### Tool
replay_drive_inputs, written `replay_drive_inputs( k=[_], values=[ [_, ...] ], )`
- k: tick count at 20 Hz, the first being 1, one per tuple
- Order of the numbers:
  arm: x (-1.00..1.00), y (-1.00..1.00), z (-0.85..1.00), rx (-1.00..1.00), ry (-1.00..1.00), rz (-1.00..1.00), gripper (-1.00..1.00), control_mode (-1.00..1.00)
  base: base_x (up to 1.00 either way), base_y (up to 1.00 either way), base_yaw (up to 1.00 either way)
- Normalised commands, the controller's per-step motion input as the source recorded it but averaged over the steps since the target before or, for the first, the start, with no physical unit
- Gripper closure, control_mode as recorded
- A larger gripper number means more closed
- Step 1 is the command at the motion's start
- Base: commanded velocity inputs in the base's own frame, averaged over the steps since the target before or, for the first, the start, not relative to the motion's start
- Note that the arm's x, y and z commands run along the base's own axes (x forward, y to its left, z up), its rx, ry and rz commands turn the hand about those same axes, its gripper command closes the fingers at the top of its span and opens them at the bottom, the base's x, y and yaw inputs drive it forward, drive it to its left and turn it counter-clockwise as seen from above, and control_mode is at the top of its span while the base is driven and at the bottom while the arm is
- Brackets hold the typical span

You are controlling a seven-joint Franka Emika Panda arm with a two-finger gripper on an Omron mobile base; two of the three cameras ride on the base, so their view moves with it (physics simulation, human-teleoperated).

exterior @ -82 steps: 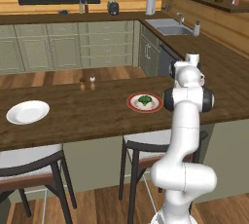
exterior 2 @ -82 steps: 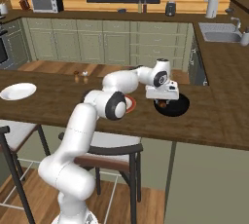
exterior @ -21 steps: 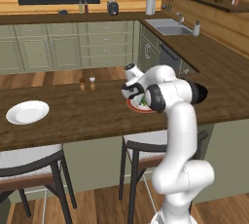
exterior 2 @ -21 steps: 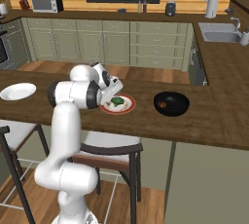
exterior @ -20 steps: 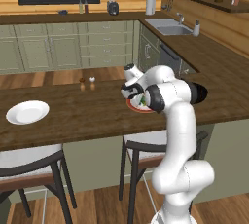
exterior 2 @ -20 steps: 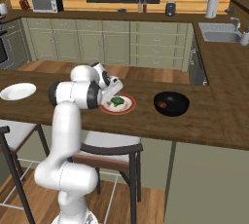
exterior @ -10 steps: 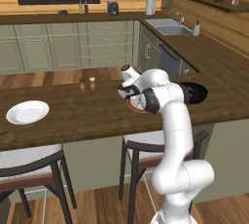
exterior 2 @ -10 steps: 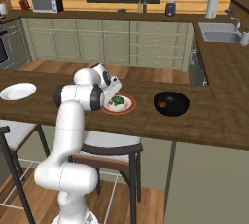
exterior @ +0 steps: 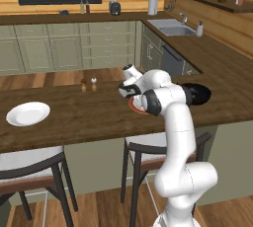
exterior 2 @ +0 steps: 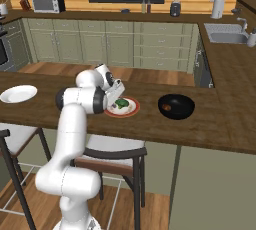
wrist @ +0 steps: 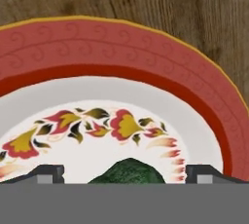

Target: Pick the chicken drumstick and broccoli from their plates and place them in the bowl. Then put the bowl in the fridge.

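broccoli [wrist: 130, 171] between open claw [wrist: 124, 173] tips, on red-rimmed plate [wrist: 146, 57]

Open jaws low over the broccoli [exterior 2: 121, 103] on the red-rimmed plate [exterior 2: 131, 111], black bowl [exterior 2: 176, 107] nearby.

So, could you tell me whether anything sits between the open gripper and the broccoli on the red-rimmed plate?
Nothing visible does. In the hand view the gripper is open just above the broccoli, its fingertips to either side, with only bare red-rimmed plate around the floret.
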Motion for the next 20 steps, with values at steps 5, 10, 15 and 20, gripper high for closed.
replay_drive_inputs(
  k=[5, 10, 15, 20],
  values=[
    [-0.22, -0.15, 0.0, -0.03, 0.0, 0.0, -1.0, -1.0, 0.0, 0.0, 0.0],
    [-0.12, -0.14, -0.01, -0.03, 0.0, 0.0, -1.0, -1.0, 0.0, 0.0, 0.0],
    [0.0, -0.2, -0.05, -0.03, 0.0, 0.0, 1.0, -1.0, 0.0, 0.0, 0.0],
    [-0.05, -0.53, 0.24, -0.01, -0.04, 0.0, 1.0, -1.0, 0.0, 0.0, 0.0]
  ],
)
